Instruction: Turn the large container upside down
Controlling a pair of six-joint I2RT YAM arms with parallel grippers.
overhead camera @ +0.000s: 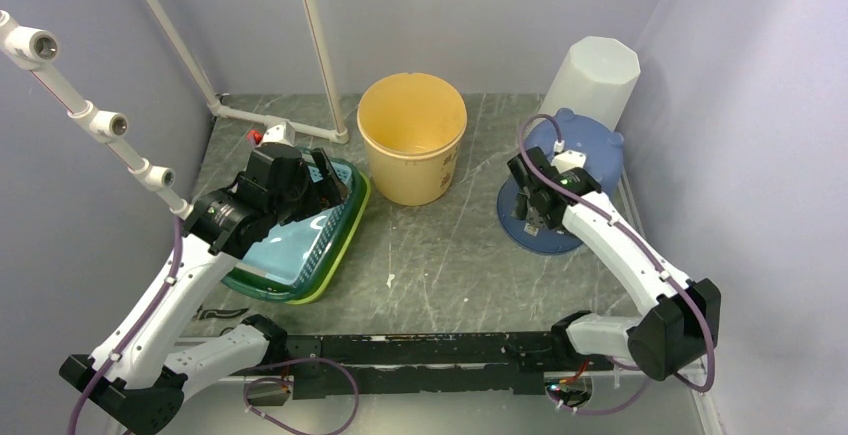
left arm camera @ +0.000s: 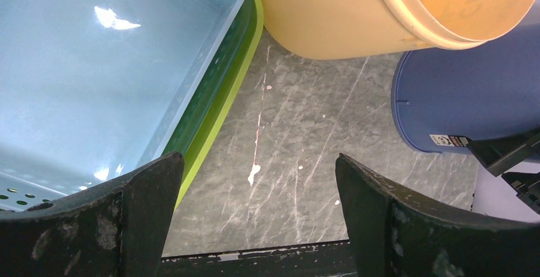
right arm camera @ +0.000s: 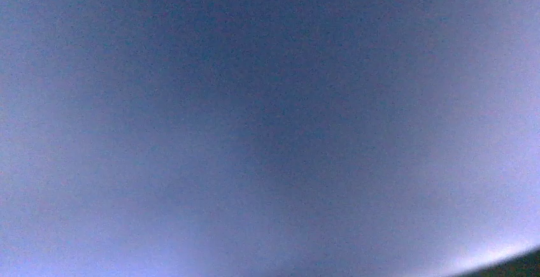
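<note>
The right wrist view shows only a blurred blue-grey surface [right arm camera: 267, 124], nothing sharp. From above, the right gripper [overhead camera: 528, 210] hides part of the round dark blue plastic container [overhead camera: 600, 145]. In the left wrist view that container runs off the right edge, the yellow plastic bucket [left arm camera: 331, 16] off the top, and a small white label [left arm camera: 444, 140] is unreadable.

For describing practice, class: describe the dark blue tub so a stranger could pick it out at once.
On the grey marbled table, look to the right side. There, in front of the white tub and right of the yellow bucket, sits the blue tub. It alone is round and dark blue, with the right gripper over it.
</note>
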